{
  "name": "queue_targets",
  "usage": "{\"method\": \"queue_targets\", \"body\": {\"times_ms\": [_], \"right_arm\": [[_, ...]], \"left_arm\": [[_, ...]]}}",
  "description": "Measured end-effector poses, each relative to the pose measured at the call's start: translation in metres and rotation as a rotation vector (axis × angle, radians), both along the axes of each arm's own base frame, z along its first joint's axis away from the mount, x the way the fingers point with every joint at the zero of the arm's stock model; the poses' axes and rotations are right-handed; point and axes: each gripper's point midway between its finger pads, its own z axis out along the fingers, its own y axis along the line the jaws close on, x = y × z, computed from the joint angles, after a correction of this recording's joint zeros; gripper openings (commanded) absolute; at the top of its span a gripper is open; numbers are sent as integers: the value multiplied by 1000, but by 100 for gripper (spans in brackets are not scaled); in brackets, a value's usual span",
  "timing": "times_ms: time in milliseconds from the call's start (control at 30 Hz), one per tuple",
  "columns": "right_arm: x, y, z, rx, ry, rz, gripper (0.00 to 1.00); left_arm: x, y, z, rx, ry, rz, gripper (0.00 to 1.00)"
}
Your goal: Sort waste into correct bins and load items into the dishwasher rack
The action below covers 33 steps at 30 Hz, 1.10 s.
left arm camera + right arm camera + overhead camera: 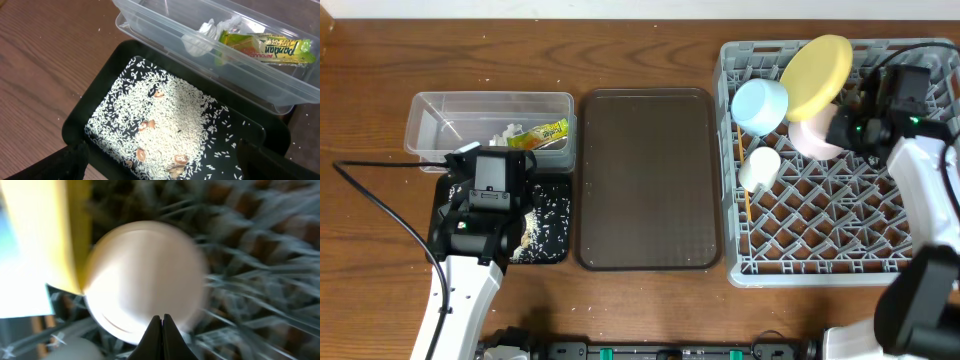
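The left hand [162, 156] is spread over the black tray [76, 119]. The right hand [159, 318] is pressed together by the pink bowl [145, 275].

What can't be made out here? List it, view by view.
- Chopsticks: overhead, mostly hidden under the white cup and rack pegs.
- Pink bowl: overhead, partly covered by the yellow plate; right wrist view motion-blurred.
- Brown bits among the rice: left wrist, too small to identify.
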Motion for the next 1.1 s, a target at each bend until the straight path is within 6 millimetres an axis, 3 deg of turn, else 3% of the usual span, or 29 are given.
{"method": "queue_targets", "body": {"times_ms": [133, 267, 500, 567, 667, 1033, 1100], "right_arm": [[-17, -27, 36, -158, -37, -93, 2], [-21, -33, 55, -195, -78, -117, 8], [-9, 1, 85, -53, -224, 5, 56], [-10, 13, 92, -5, -246, 49, 63], [-18, 28, 88, 64, -218, 95, 68], [-79, 82, 53, 291, 64, 198, 71], [-87, 98, 50, 313, 103, 238, 82]], "left_arm": [[0, 0, 0, 0, 0, 0, 96], [0, 0, 0, 0, 0, 0, 96], [0, 0, 0, 0, 0, 0, 96], [0, 0, 0, 0, 0, 0, 96], [0, 0, 0, 0, 0, 0, 96], [0, 0, 0, 0, 0, 0, 96], [0, 0, 0, 0, 0, 0, 96]]}}
